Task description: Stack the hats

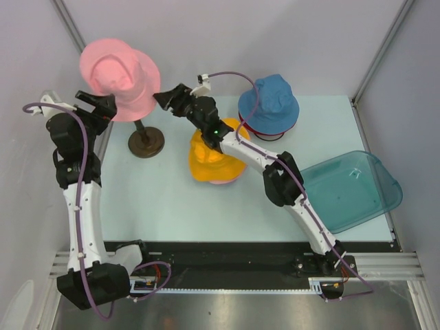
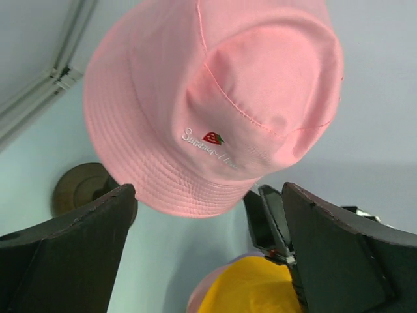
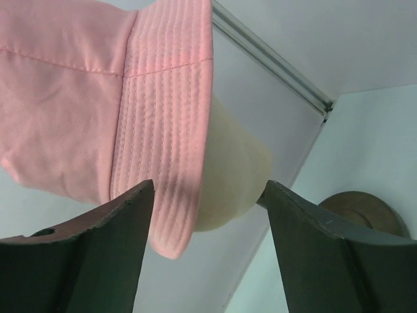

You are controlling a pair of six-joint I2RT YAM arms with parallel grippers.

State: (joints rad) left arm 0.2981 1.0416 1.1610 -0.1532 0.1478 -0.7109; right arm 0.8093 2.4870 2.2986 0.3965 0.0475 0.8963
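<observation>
– Black fingers [image 2: 65,261] of the left gripper [image 2: 207,195] stood spread wide, holding nothing. The pink hat [image 2: 215,104] hung just beyond their tips.

– And the right gripper [image 3: 207,186]?

– Released as well, with its jaws apart to either side of that hat's lower brim and not clamped on it.

– Where was the hat?

– At the far left corner of the worktop [image 1: 165,199], sitting on a beige mannequin head [image 3: 231,163] whose stand had a round brown base [image 1: 146,143]. The grippers flanked it, one on each side.

– What was it made of?

– Soft matte cloth. It had a round crown and a floppy brim ridged with rows of stitching. White embroidered script read "Summer", then a word I couldn't make out, beside a small red strawberry.

– And the other hats?

– An orange hat [image 1: 214,161] lay mid-worktop with a pale brim [image 1: 223,181], pink or lilac, showing under it. A blue hat [image 1: 269,103] near the far edge sat over a red brim [image 1: 264,135]. A translucent teal tray [image 1: 350,189] lay at the right edge.
</observation>
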